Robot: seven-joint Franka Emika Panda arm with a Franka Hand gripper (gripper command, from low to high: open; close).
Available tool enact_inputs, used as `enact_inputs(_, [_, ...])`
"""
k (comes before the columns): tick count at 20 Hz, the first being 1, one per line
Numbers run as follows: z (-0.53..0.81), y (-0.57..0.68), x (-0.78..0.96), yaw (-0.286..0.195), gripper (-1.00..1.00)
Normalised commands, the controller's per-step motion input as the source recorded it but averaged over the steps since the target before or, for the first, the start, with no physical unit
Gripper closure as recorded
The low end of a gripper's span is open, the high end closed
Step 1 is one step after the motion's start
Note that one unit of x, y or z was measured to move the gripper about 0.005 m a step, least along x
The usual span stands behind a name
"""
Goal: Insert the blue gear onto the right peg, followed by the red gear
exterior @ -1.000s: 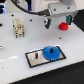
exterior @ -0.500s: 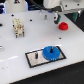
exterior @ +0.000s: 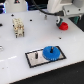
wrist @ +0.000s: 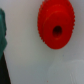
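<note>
Red gear below tool.

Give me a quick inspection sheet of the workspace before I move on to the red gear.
Surface: white table, glossy.
Job's things: blue gear sits on the grey plate at its exterior-view right end; a thin dark peg stands free beside it. Red gear lies flat at the table's far side, hub hole up.
Clutter: beige block far on the exterior view's left.
Grippers: arm is above the red gear; green jaw pads visible.
Cables: a black one along the arm.
Surroundings: dark background, blurred.
</note>
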Motion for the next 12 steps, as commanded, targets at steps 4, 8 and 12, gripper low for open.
enact_inputs(4, [-0.24,-0.20,-0.15,0.000,-1.00])
enact_inputs(8, [-0.21,-0.26,-0.31,0.000,-1.00])
enact_inputs(12, [-0.19,-0.18,-0.36,0.000,1.00])
